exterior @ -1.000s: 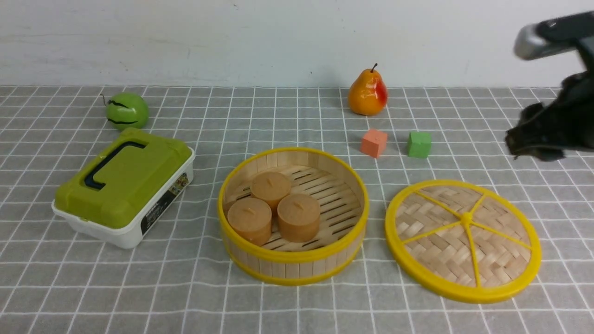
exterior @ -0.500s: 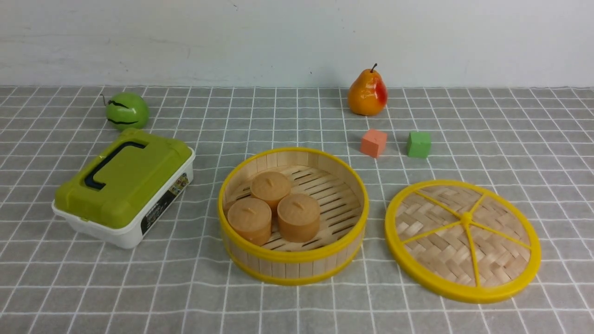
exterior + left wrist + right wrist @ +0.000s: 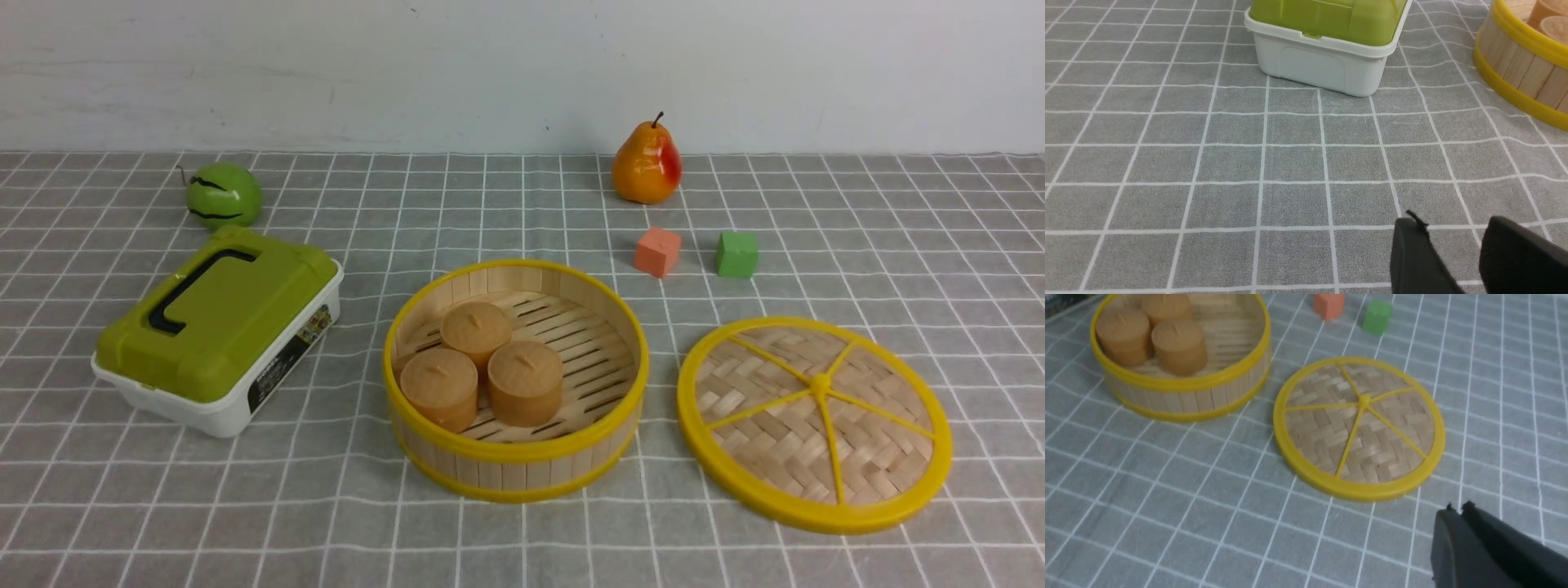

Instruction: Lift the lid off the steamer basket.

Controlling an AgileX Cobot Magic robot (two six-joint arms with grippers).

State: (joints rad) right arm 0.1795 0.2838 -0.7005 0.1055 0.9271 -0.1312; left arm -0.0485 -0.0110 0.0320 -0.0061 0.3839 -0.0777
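The steamer basket stands uncovered at the table's middle with three tan cylinders inside. The lid lies flat on the cloth to its right, apart from it. Both also show in the right wrist view, the basket and the lid. Neither arm shows in the front view. My right gripper is shut and empty, hanging over the cloth on the near side of the lid. My left gripper is open and empty over bare cloth, with the basket's wall off to one side.
An olive-green box with a white base sits left of the basket, also in the left wrist view. A green striped watermelon, a pear, an orange cube and a green cube lie farther back.
The right arm, seen at the front view's right edge one second ago, has drawn out of that view. The lid and basket have not moved.
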